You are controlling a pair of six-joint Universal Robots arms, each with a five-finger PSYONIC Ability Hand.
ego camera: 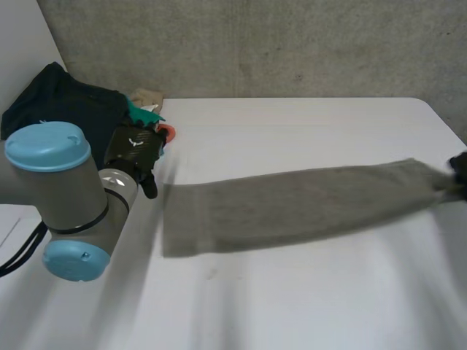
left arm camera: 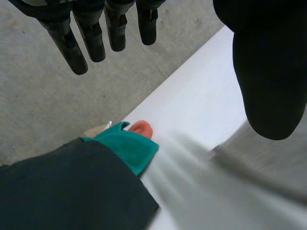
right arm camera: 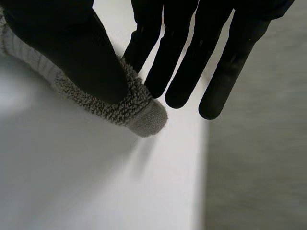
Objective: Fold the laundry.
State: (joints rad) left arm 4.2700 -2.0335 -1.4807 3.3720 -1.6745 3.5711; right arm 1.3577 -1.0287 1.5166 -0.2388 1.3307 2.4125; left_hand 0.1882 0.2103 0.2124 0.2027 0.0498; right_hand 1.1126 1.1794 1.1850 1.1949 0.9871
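Here | right wrist: right hand pinches towel corner | left wrist: left hand fingers spread

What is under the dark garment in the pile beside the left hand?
A teal cloth sticks out from under the dark garment, an orange piece and a beige piece beyond it. How far they reach beneath is covered.

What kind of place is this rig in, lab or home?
Probably a lab or test cell: a bare white table against a raw concrete wall, a dark pile of laundry at one corner, and the right hand pinching one end of a grey towel laid out across it.
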